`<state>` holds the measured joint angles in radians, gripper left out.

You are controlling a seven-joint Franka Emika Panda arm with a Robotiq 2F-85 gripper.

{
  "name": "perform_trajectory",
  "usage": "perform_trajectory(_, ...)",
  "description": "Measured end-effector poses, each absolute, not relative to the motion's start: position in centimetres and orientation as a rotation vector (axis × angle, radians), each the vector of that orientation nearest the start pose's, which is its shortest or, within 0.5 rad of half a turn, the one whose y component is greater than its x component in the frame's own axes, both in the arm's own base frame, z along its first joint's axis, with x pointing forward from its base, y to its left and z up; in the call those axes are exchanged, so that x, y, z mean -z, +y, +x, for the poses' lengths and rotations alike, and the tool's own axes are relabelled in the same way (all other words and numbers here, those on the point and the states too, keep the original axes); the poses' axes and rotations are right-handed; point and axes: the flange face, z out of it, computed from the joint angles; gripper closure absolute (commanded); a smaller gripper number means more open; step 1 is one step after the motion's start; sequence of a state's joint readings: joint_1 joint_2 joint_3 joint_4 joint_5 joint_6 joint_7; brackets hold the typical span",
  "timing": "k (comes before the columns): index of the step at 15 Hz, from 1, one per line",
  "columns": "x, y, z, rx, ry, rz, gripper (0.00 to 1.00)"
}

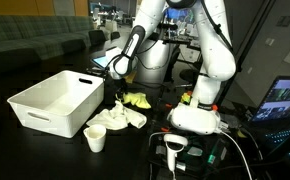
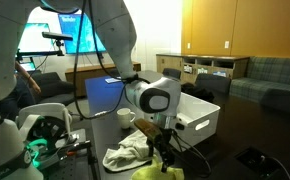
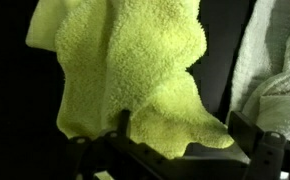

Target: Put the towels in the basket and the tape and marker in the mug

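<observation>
A yellow towel [image 3: 135, 70] fills the wrist view and lies bunched on the dark table; it also shows in both exterior views [image 1: 137, 100] [image 2: 150, 172]. My gripper [image 3: 180, 125] is open, with its two fingers straddling the towel's lower edge. It hovers low over the towel in both exterior views [image 1: 120, 95] [image 2: 163, 138]. A white towel [image 1: 115, 120] [image 2: 125, 155] [image 3: 275, 80] lies crumpled beside the yellow one. The white basket [image 1: 55, 100] [image 2: 200, 112] stands nearby. A white mug [image 1: 96, 138] stands in front of the white towel. Tape and marker are not visible.
The robot's white base [image 1: 197, 112] stands close to the towels. A laptop [image 1: 285, 100] and cables sit at the table edge. A screen [image 2: 110, 95] stands behind the basket.
</observation>
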<state>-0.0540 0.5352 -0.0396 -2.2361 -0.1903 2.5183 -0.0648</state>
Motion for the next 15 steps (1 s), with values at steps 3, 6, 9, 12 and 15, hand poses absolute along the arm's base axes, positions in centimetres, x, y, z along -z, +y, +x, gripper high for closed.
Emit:
perform_trajectory(3, -11.1, -5.1, 50.8, -0.41, -0.141, -3.218, 0.0)
perform_trajectory(6, -10.8, -5.1, 51.2, -0.408, -0.087, -3.231, 0.26)
perform_trajectory(9, -10.0, -4.7, 51.6, -0.432, -0.066, -3.234, 0.51)
perform_trajectory(12, -9.1, -4.4, 51.9, -0.475, -0.062, -3.235, 0.73)
perform_trajectory(15, -8.8, -4.1, 52.3, -0.519, -0.066, -3.234, 0.94)
